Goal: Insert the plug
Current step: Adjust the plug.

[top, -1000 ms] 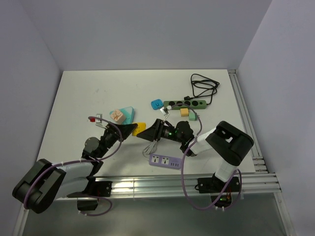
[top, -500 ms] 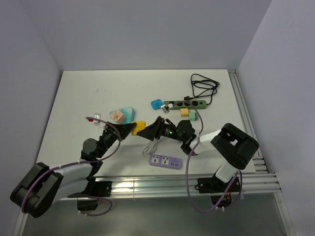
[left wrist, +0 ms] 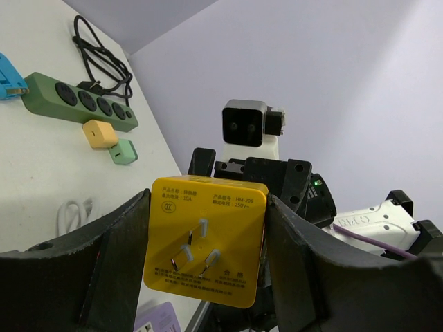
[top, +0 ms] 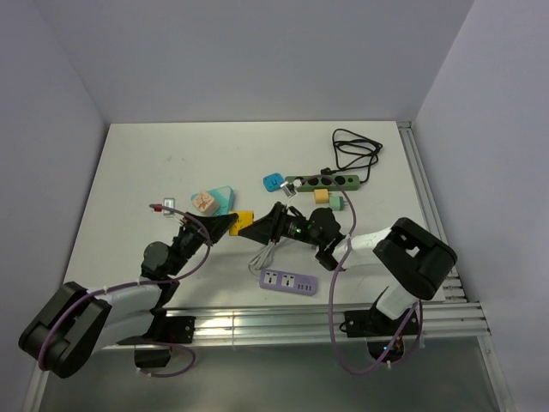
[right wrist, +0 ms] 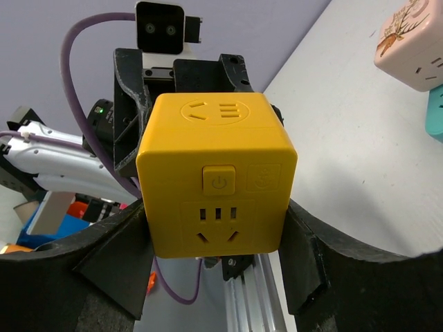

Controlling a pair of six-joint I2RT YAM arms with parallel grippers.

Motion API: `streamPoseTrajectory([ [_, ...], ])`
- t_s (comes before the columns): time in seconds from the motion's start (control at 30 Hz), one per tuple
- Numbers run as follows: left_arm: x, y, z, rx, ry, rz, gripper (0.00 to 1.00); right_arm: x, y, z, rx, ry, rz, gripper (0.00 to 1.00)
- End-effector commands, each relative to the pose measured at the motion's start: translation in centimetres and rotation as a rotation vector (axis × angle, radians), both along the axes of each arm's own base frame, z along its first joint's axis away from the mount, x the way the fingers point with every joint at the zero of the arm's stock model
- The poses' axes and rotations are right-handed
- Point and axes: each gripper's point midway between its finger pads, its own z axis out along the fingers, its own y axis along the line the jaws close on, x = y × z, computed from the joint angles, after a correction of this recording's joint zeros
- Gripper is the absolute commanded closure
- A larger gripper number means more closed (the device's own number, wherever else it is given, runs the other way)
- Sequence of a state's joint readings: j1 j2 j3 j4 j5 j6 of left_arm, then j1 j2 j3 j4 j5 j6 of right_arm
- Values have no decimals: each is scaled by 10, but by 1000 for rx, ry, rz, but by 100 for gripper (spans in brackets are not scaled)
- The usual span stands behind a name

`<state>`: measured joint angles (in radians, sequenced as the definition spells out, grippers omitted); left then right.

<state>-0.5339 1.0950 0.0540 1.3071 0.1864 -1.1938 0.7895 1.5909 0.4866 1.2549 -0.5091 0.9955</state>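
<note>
The yellow cube plug [top: 244, 222] hangs above the table between both arms. My left gripper [left wrist: 208, 202] is shut on it; the left wrist view shows its three-pin face [left wrist: 204, 238] held between the two fingers. My right gripper [right wrist: 214, 207] reaches in from the other side. Its fingers stand at the two sides of the plug's socket and button face [right wrist: 218, 187], and I cannot tell whether they press on it. In the top view the two grippers [top: 233, 225] [top: 255, 228] meet tip to tip at the plug.
A purple power strip [top: 288, 281] lies near the front edge, with a white cable [top: 264, 256] beside it. A green power strip [top: 324, 182] with a black cord [top: 356, 150] lies at the back. Blue [top: 274, 181], orange [top: 321, 196], mint [top: 334, 203], pink [top: 203, 202] and teal [top: 223, 199] adapters lie about.
The right arm has risen a little, keeping its fingers around the yellow plug and narrowing them slightly. The left gripper has kept its hold and barely moved.
</note>
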Motion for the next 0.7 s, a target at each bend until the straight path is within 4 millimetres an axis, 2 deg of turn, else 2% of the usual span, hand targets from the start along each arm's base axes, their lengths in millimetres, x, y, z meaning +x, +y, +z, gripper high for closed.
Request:
streamPoseTrajectory([
  [0.0, -6, 0, 37, -63, -136, -11, 90, 4, 1, 42, 68, -131, -27, 87],
  [0.1, -4, -1, 35, -49, -125, -9, 77, 4, -2, 42, 62, -133, -35, 99],
  [0.13, -3, -1, 37, -47, -128, -5, 67, 4, -2, 40, 53, -131, -37, 100],
  [0.2, -1, -2, 32, -30, -113, -1, 56, 5, -5, 42, 48, -141, -49, 100],
  [0.23, 0, -2, 34, -28, -115, 3, 45, 7, -6, 39, 31, -140, -59, 100],
  [0.3, 4, -3, 29, -4, -95, 10, 36, 9, -10, 43, 24, -146, -77, 100],
  [0.33, 5, -3, 32, -4, -103, 13, 27, 10, -12, 38, 3, -135, -85, 100],
  [0.4, 8, -2, 29, 21, -97, 21, 1, 11, -17, 41, 4, -142, -101, 100],
  [0.67, 17, 7, 31, 43, -95, 47, 1, 21, -34, 40, -54, -149, -173, 100],
])
